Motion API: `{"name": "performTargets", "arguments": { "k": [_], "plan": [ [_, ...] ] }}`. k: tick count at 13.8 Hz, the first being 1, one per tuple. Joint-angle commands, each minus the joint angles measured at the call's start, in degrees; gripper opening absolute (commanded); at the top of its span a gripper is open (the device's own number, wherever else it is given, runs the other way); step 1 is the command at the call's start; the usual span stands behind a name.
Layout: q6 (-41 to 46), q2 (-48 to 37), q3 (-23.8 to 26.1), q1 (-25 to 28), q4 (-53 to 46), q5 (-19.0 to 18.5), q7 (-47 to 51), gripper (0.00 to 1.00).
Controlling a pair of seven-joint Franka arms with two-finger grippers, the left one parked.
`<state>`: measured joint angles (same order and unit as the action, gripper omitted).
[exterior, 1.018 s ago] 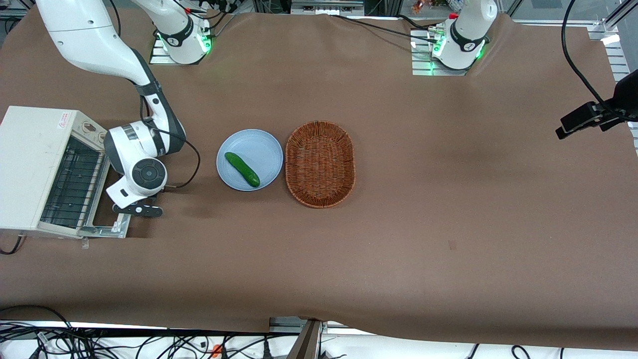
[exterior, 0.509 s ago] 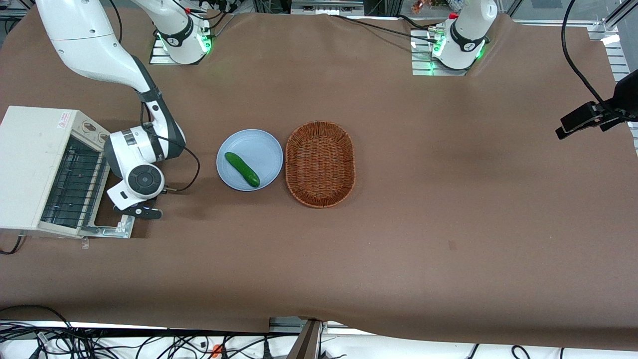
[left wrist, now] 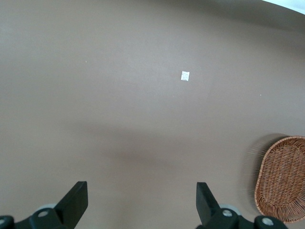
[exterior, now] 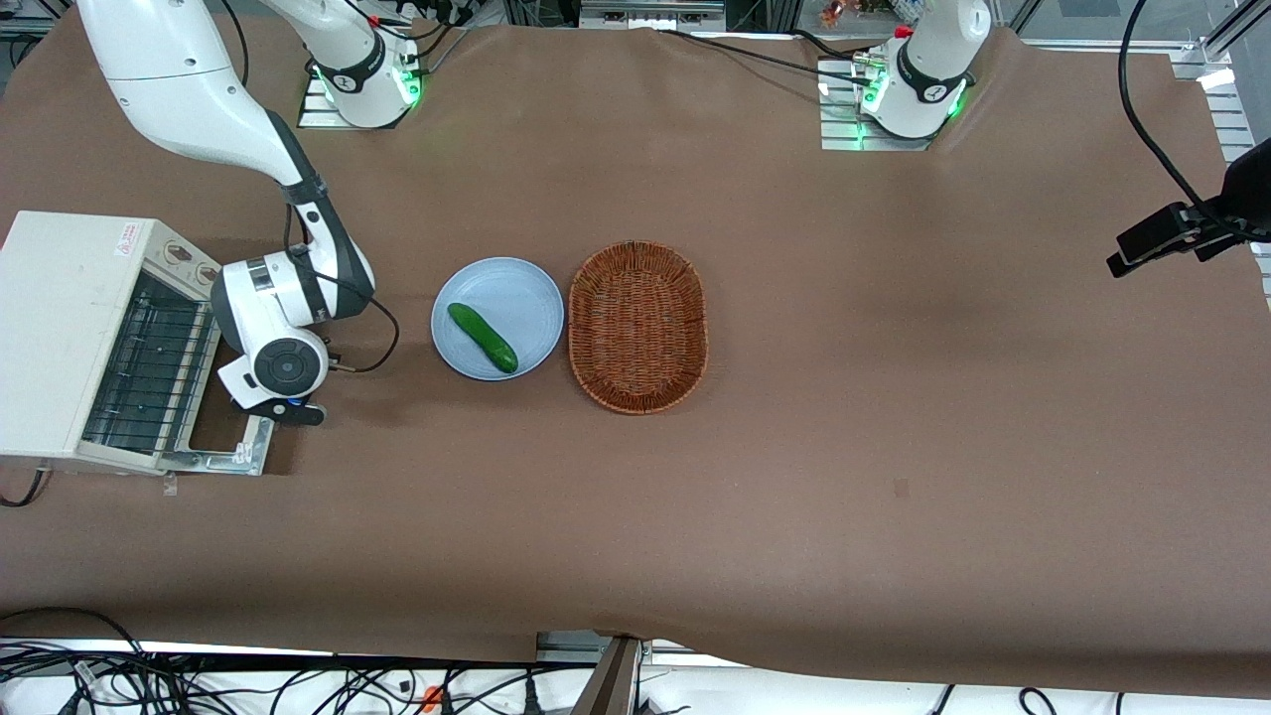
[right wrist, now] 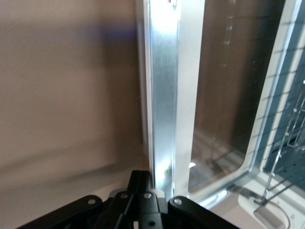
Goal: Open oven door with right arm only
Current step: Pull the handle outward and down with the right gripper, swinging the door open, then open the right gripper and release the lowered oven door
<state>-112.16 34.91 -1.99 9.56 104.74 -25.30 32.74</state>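
- A brown cloth-covered table point(exterior: 794, 477) is seen filling the front view; cables are seen along its near edge.
- The oven point(exterior: 60, 328), off-white and boxy, is placed at the working arm's end of the table. Its wire rack point(exterior: 144, 367) is exposed in the open cavity.
- The oven door point(exterior: 223, 442) is seen swung down, low over the cloth in front of the cavity. Only part of its silver frame is visible in the front view; the rest is covered by the wrist.
- In the right wrist view the door's silver frame edge point(right wrist: 164, 95) is shown as a bright bar, with glass point(right wrist: 228, 95) beside it and the rack wires past the glass.
- The right arm point(exterior: 199, 109) is reached down from its base to the door's free edge, with the round black-capped wrist point(exterior: 286, 365) directly above the frame.
- The gripper point(exterior: 281, 412) is located at the door's outer edge, lower than the wrist. In the wrist view its black fingers point(right wrist: 143, 202) are drawn together at the frame edge; whether the handle is clamped between them cannot be told.
- A light-blue plate point(exterior: 521, 288) is set toward the table's middle, beside the arm, with a green cucumber point(exterior: 482, 338) lying diagonally on it.
- A brown wicker basket point(exterior: 637, 326) is placed just beside the plate, on the side toward the parked arm's end, apparently not touching it.
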Motion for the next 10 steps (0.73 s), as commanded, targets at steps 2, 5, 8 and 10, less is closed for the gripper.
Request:
{"name": "performTargets", "arguments": {
  "k": [2,5,8,10],
  "plan": [
    [2.2,-4.7,2.0,0.6,0.6,9.7,-1.0,0.0],
    [2.3,-9.2,2.0,0.5,0.6,11.2,-5.5,0.0],
    [1.5,-13.5,1.9,0.5,-0.7,11.6,-10.0,0.68],
    [2.5,-17.8,1.8,0.5,-3.1,15.3,-13.2,0.99]
  ]
}}
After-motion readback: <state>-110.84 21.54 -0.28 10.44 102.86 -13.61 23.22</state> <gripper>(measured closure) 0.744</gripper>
